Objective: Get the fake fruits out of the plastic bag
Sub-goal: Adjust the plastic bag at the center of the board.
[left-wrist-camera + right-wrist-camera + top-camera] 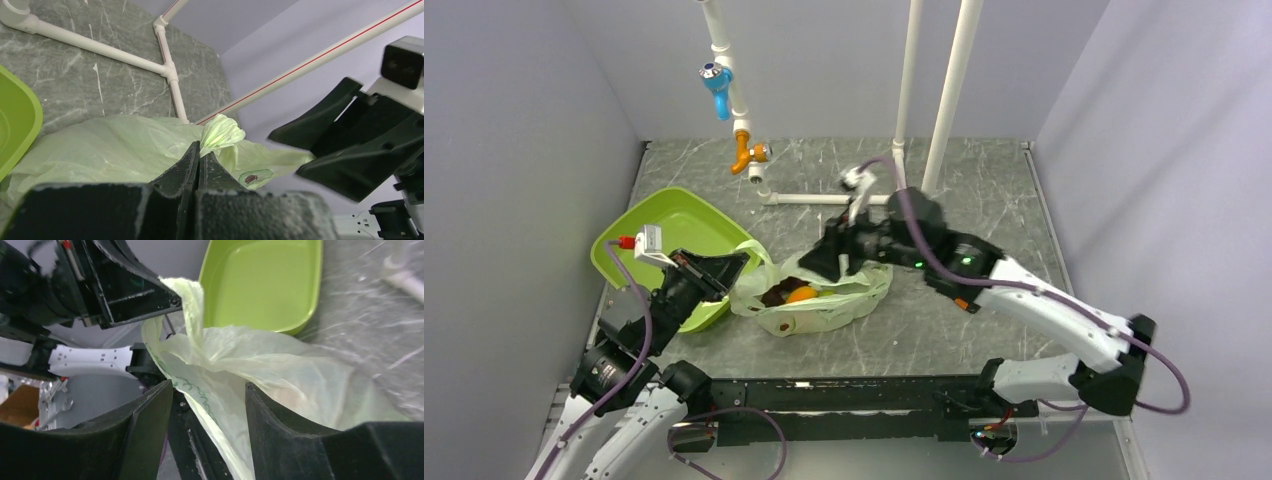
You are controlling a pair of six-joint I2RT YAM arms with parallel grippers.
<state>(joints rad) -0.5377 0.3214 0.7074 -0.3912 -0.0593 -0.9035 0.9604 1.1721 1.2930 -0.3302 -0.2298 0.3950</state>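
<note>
The pale-green plastic bag [824,300] lies mid-table with its mouth open upward. Inside show an orange fruit [802,294] and a dark purple-red grape bunch [777,296]; a small yellow-green fruit shows too. My left gripper [742,262] is shut on the bag's left handle [220,132] and holds it raised. My right gripper [819,262] is open at the bag's far rim; in the right wrist view the bag's edge [225,365] runs between its spread fingers [155,410], untouched by either.
A rigid lime-green tray [659,235] sits at the left, just behind the left gripper. White pipes [824,198] lie on the table behind the bag, with two upright pipes [949,90] and a tap with blue and orange valves [746,155].
</note>
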